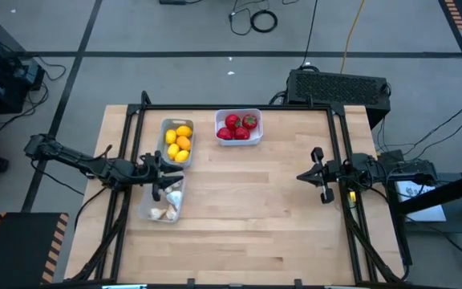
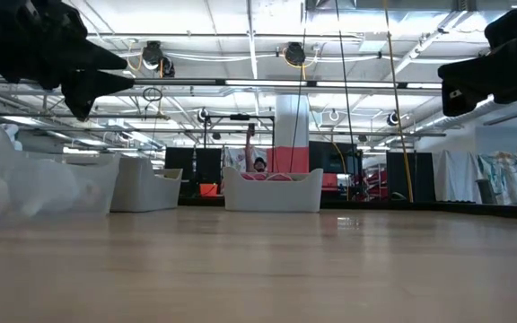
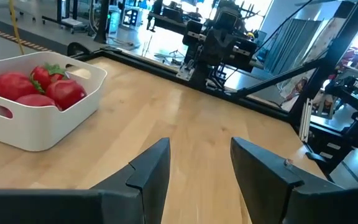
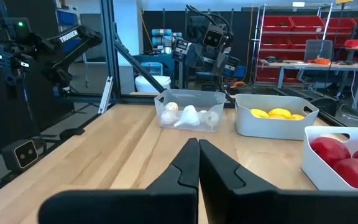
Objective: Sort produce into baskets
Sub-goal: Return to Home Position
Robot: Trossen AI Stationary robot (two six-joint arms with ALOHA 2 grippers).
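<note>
Several red fruits with green tops (image 1: pixel 239 126) lie in the white basket (image 1: pixel 219 118) at the table's far middle. Yellow and orange lemons (image 1: pixel 180 143) lie in the grey basket (image 1: pixel 165 136) to its left. Garlic bulbs (image 1: pixel 169 201) lie in the clear tray (image 1: pixel 144 210) near the left edge. My left gripper (image 1: pixel 165 172) hovers open and empty over the clear tray's far end; in the left wrist view (image 3: pixel 199 146) nothing is between its fingers. My right gripper (image 1: pixel 311 173) is shut and empty above the table's right side, as the right wrist view (image 4: pixel 198 144) shows.
A black box with a grille (image 1: pixel 337 87) stands behind the table's far right corner. Black frame rails (image 1: pixel 342 160) run along the table's left and right sides. Bare wood (image 1: pixel 247 217) lies between the two grippers and toward the near edge.
</note>
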